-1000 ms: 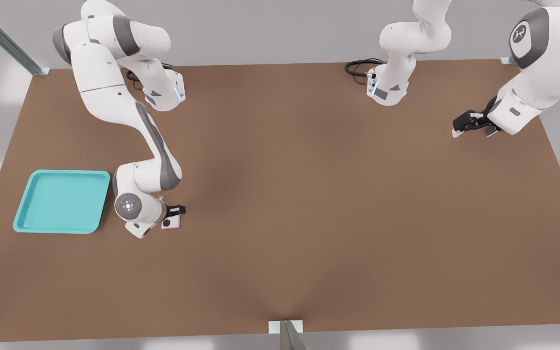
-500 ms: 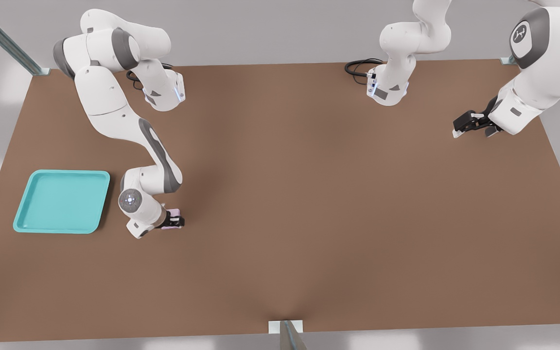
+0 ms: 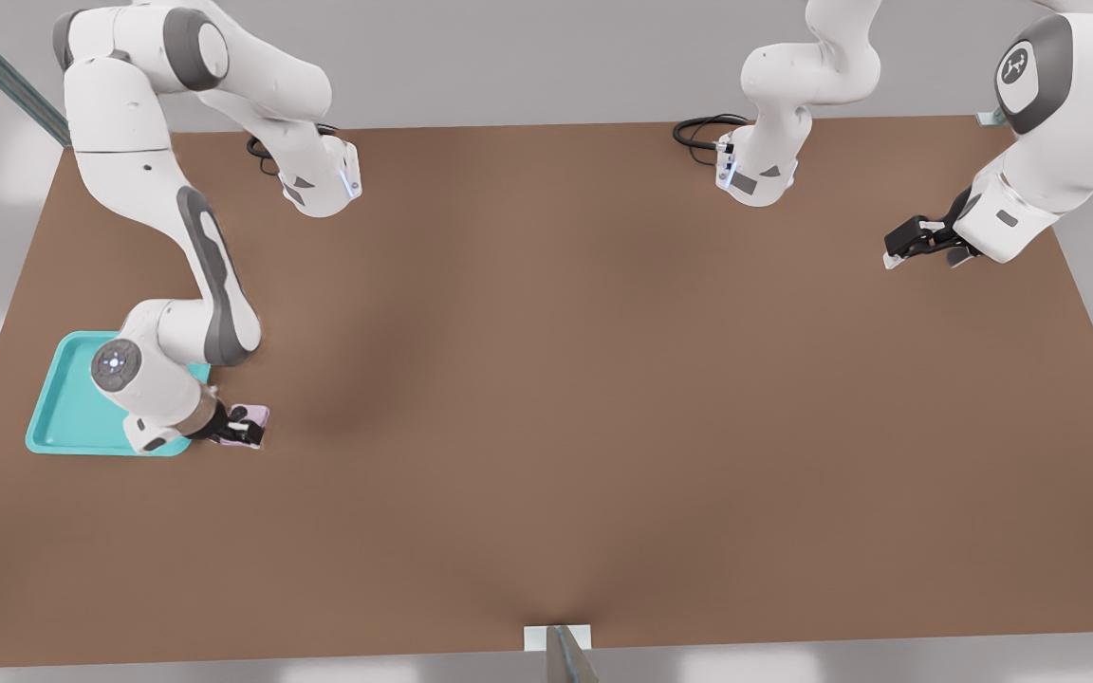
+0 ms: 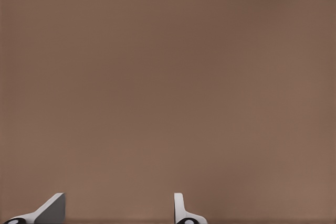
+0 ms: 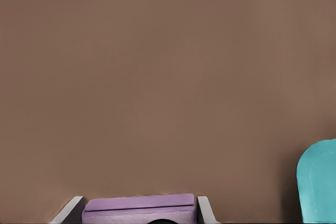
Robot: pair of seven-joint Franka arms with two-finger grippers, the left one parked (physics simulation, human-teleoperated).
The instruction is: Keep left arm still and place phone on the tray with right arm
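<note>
The pale pink phone (image 3: 256, 415) sits between the black fingers of my gripper (image 3: 241, 427), which is shut on it just off the turquoise tray's (image 3: 63, 408) corner on the front view's right. In the right wrist view the phone (image 5: 139, 209) fills the space between both fingertips (image 5: 206, 209), lifted above the brown table, with a rounded corner of the tray (image 5: 317, 187) beside it. The right arm's dotted wrist cap (image 3: 116, 363) hangs over the tray and hides part of it.
The brown table (image 3: 603, 379) stretches wide to the front view's right of the tray. The table's edge lies close beyond the tray on the front view's left. A metal post (image 3: 565, 655) stands at the near edge.
My gripper closed on the phone, lifted it and carried it toward the front view's left, from the open table to the tray's near corner. The wrist now covers part of the tray.
</note>
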